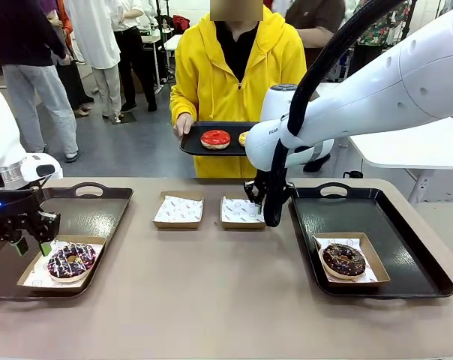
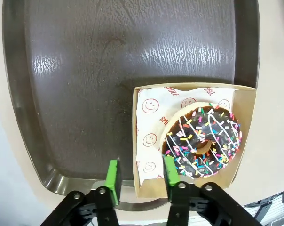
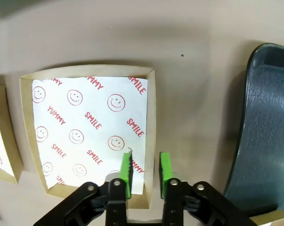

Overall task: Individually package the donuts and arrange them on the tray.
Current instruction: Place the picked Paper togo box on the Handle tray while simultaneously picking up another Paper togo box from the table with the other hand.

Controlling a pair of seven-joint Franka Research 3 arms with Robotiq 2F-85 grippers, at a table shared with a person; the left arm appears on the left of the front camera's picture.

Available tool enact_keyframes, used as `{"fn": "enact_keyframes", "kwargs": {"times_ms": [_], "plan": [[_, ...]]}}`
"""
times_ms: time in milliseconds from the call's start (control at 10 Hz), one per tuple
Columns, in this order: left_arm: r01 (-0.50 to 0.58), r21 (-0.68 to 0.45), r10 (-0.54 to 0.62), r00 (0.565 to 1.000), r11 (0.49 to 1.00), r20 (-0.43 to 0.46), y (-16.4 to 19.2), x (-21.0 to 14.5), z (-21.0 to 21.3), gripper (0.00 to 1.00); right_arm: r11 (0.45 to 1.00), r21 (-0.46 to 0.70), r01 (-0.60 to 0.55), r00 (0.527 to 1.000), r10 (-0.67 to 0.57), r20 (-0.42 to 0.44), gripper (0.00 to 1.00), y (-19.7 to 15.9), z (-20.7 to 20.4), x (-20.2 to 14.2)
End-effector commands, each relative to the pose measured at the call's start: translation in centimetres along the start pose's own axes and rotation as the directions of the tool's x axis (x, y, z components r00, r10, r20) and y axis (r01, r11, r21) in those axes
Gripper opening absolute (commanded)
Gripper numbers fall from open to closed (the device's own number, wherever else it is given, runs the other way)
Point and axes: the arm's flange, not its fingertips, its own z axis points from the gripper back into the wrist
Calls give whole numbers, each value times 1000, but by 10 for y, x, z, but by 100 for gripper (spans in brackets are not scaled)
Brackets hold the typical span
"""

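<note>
Left gripper (image 2: 140,165) hovers low at the near end of the left tray (image 2: 85,70), jaws released and part-open astride the side wall of the box (image 2: 193,86) carrying the striped donut (image 2: 203,141). There's cardboard between the pads and daylight on both sides, so nothing is pinched. That donut lies flat on the smiley paper, hole up, crowded toward one side of its box. Being a ring, it has no long axis, though its white stripes run slantwise across the icing.

Out in the middle of the surface (image 1: 211,300), the right gripper (image 3: 145,162) is down at the empty box (image 3: 150,117), with one pad over the paper lining and the other outside the wall. The jaws are narrow but unclamped, with a sliver of gap showing. My read is that it's lining up to take the box by its rim, the natural handle on a shallow carton. A second empty box (image 1: 178,209) sits just beside.

The right tray (image 1: 339,214) holds the chocolate donut (image 1: 343,259), boxed, flat, hole up. Across the surface, the person's hand (image 1: 184,124) holds a black tray (image 1: 193,146) level. The red-iced donut (image 1: 215,139) and yellow-iced donut (image 1: 244,138) lie flat on it, unboxed and presumably offered for those two empty boxes. Two packed, two to go, by my reckoning
</note>
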Motion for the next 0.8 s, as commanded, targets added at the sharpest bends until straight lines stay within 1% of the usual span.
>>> {"fn": "enact_keyframes", "kwargs": {"times_ms": [0,100,200,300,700], "plan": [[-9,-3,9,1000,1000,16,2,-25,-10,100,1000,-18,3,1000,-3,13,0,-1,-3,0],[-10,-7,10,1000,1000,15,2,-25,-10,90,1000,-25,6,1000,-6,13,0,0,-2,0],[-10,-11,10,1000,1000,15,2,-25,-9,98,1000,-26,11,1000,-10,13,0,0,-2,0],[-10,-16,10,1000,1000,15,3,-25,-8,100,1000,-26,18,1000,-17,13,0,0,-2,0],[-11,-55,12,1000,998,19,5,-24,-3,100,999,-28,32,999,-32,7,0,0,-1,1]]}}
